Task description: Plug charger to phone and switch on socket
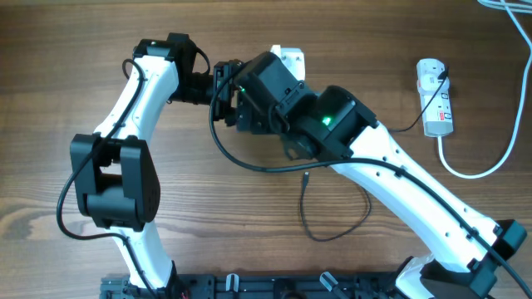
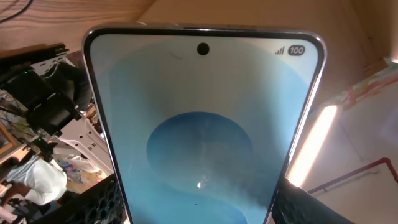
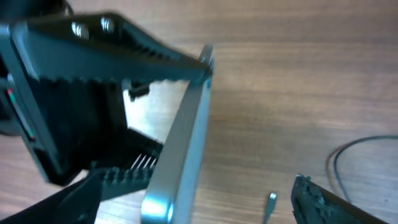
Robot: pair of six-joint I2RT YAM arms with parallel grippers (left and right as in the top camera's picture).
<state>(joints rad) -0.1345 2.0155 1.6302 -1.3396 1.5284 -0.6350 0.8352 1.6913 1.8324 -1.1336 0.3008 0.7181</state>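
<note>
The phone (image 2: 205,124), with its cyan screen lit, is held by its two long sides in my left gripper (image 2: 199,205). In the overhead view it is hidden under my right wrist. In the right wrist view the phone (image 3: 180,143) is seen edge-on and tilted. My right gripper (image 3: 199,208) is open wide around its lower end. The charger's connector tip (image 3: 270,204) lies on the table well below the right fingers, apart from the phone. The thin black cable (image 1: 332,237) curls from the tip (image 1: 307,175) to the plug in the socket (image 1: 434,98).
The socket's thick white cord (image 1: 490,166) loops along the right edge of the wooden table (image 1: 66,66). Both arms cross over the table's upper middle. My left arm's base (image 1: 196,285) stands at the left.
</note>
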